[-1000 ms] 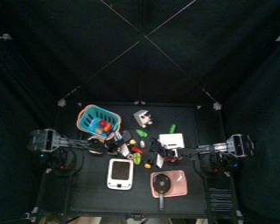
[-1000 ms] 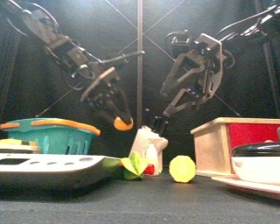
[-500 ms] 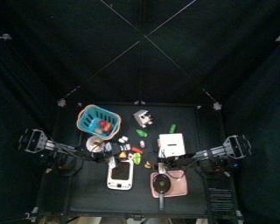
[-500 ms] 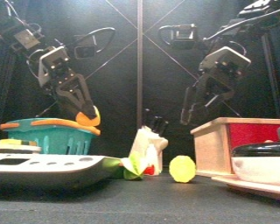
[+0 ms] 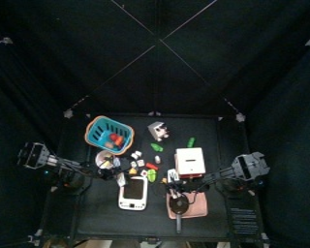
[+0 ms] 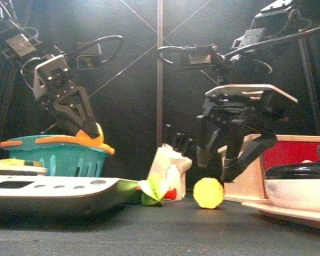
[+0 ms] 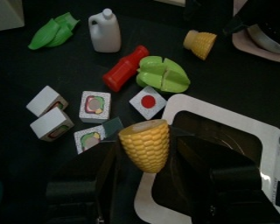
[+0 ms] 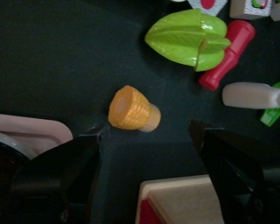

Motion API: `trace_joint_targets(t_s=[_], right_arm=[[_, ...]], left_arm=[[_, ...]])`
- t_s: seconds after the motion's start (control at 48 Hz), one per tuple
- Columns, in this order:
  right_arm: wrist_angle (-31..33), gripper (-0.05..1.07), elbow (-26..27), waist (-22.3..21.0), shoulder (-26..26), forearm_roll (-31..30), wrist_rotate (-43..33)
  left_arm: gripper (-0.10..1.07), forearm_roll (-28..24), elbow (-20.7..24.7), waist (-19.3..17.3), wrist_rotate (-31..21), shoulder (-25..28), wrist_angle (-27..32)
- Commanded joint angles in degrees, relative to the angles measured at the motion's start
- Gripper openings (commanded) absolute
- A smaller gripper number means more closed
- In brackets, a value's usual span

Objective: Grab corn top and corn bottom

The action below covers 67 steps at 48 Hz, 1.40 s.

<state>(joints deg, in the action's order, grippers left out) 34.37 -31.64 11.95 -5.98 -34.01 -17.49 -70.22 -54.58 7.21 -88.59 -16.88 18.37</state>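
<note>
My left gripper pinches the corn top above the white scale's edge, while my right gripper hangs with jaws spread wide over bare black table around the corn bottom, the wooden box close beside.

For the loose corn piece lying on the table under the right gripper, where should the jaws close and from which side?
Grip the corn piece across its rounded yellow kernel body, probably coming straight down from above. It lies on its side on bare table, clear of the green vegetable and the white bottle. The right gripper is open beside it. The pale cut end looks narrower, so it is likely a poorer hold.
</note>
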Motion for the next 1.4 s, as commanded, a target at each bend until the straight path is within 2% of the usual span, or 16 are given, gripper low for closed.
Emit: trace_joint_targets(t_s=[0.0, 0.188, 0.5, 0.833, 1.375], right_arm=[[0.4, 1.01, 0.9, -0.1, 1.0, 0.6, 1.5], [0.1, 1.01, 1.0, -0.7, 0.4, 0.5, 2.4], [-1.3, 1.01, 2.1, -1.9, -4.0, 0.5, 6.2], [-2.4, 1.0, 2.6, -2.5, -4.5, 0.6, 6.3], [-1.8, 0.78, 2.0, -2.7, -4.7, 1.9, 6.2]], left_arm=[[0.73, 0.0, 0.6, 0.0, 0.1, -0.5, 0.0], [0.73, 0.0, 0.3, 0.0, -0.1, -0.5, 0.0], [0.73, -0.1, -0.1, -0.1, -0.1, -0.5, 0.0], [0.73, 0.0, -0.2, -0.1, -0.1, -0.5, 0.0], [0.73, 0.0, -0.4, -0.5, -0.1, -0.5, 0.0]])
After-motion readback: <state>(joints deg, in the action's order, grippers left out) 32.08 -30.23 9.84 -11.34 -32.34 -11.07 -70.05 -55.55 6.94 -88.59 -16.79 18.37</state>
